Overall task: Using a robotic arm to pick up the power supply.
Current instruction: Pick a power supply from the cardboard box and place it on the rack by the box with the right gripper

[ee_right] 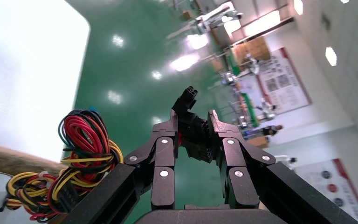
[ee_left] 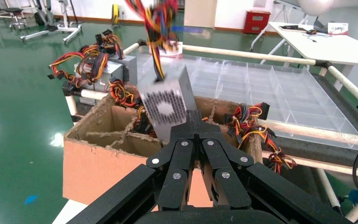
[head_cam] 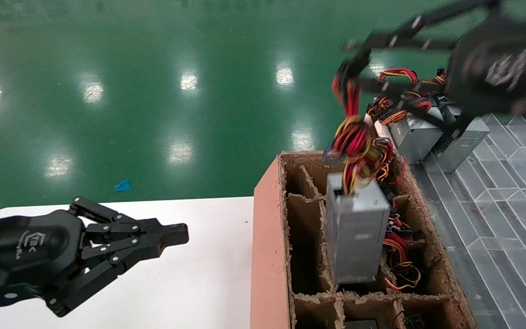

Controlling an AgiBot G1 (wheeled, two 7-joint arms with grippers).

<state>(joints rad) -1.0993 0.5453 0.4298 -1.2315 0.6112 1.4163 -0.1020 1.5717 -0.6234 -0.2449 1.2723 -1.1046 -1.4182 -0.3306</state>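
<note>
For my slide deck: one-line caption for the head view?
Right gripper lifts the power supply by its wires from the cardboard box; left gripper idles shut.

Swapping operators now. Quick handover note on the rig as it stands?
Right gripper: shut on the power supply's wire plugs, raised above the cardboard box.
Left gripper: shut, empty, parked over the white table.
Power supply: hanging by its wires, lower end still in a box compartment.
Done: grasp, lift begun.
Left: clear the box. Judgement: a wire-only hold may swing or slip, so go slowly.
</note>
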